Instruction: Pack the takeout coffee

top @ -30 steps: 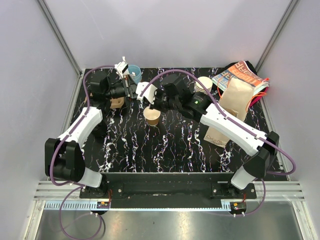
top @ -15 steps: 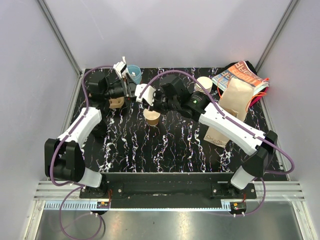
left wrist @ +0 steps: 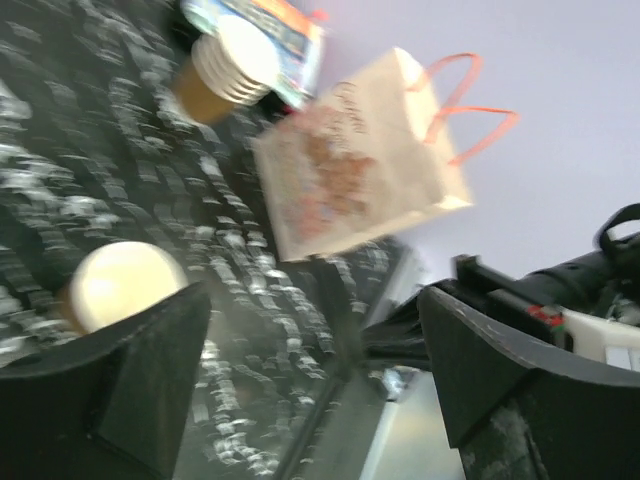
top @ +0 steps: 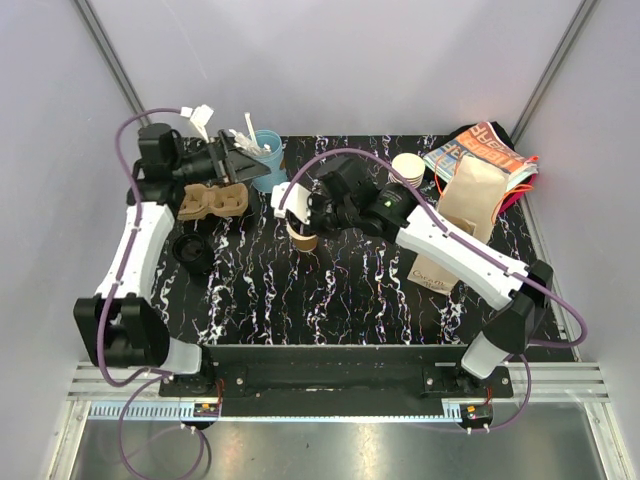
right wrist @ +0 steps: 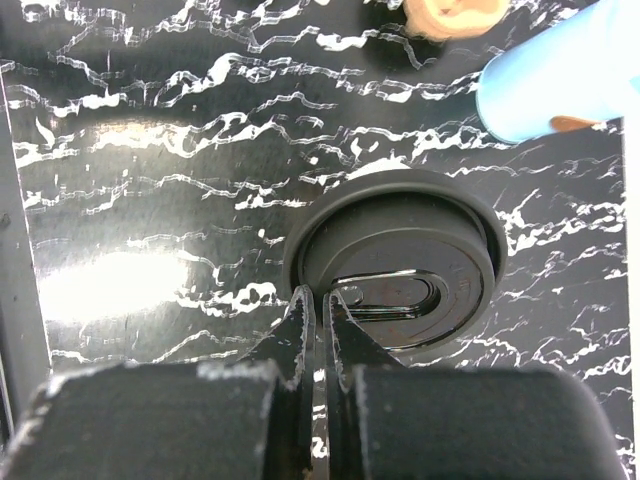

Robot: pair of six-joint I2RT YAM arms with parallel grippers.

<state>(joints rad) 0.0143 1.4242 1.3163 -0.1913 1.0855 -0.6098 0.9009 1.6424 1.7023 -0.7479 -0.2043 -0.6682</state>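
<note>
The takeout coffee, a small brown ribbed cup (top: pixel 303 241), stands mid-table right under my right gripper (top: pixel 297 215). In the right wrist view a black lid (right wrist: pixel 400 255) covers that spot and hides the cup. My right gripper (right wrist: pixel 322 298) is shut, its tips against the lid's near rim; I cannot tell whether they pinch it. The blurred left wrist view shows the cup (left wrist: pixel 118 287) with a pale round top. My left gripper (top: pixel 240 162) hangs at the back left, open (left wrist: pixel 315 300) and empty.
A cardboard cup carrier (top: pixel 212 200) lies left of the cup, beside a light-blue cup (top: pixel 266 158) of white utensils. Another black lid (top: pixel 191 252) sits near the left edge. The paper bag (top: pixel 468 205) and a stack of cups (top: pixel 408 168) stand at the right.
My left gripper opened, let go of the black lid at my right gripper and drew back toward the rear left. The right gripper stayed shut and sank a little toward the cup.
</note>
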